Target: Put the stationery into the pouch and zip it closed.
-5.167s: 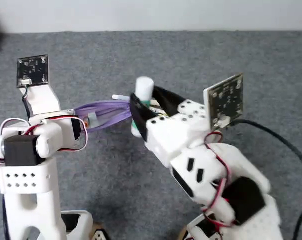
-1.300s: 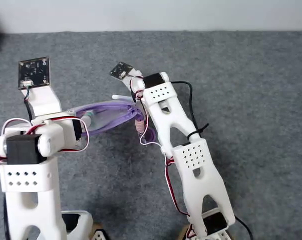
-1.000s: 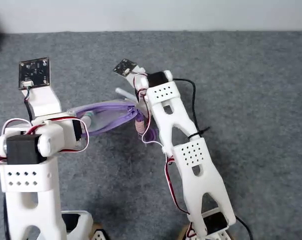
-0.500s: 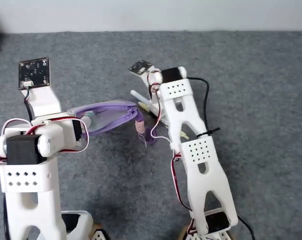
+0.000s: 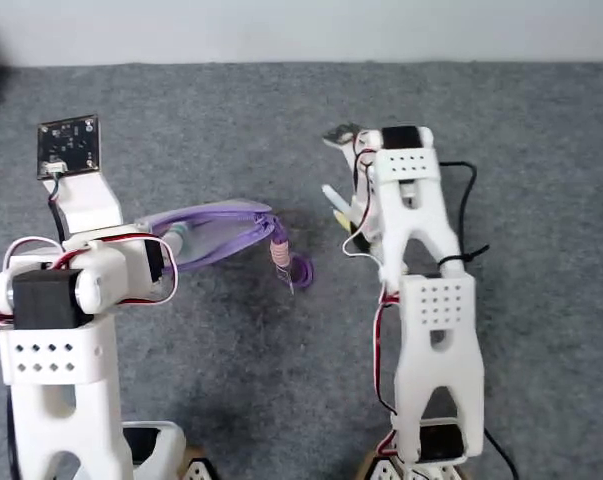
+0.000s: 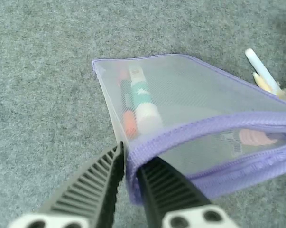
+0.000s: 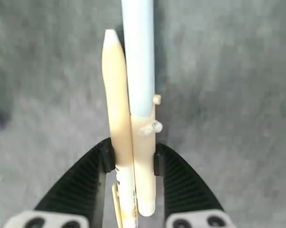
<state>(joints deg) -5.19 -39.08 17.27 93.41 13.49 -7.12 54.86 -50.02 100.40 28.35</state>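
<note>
The right hand (image 7: pixel 132 156) pinches two pens (image 7: pixel 138 71) side by side, so one may slip free or snag the mouth of the pouch (image 6: pixel 190 99) the left hand (image 6: pixel 128 166) clamps.

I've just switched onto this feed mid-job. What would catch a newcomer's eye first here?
First is the purple mesh pouch, pinched at one corner by the left claw, with a few markers already visible through its side. Next is the right claw, off to the pouch's right and apart from it. It is clamped on two pens, one pale blue and one cream, held side by side with their tips towards the pouch.
</note>
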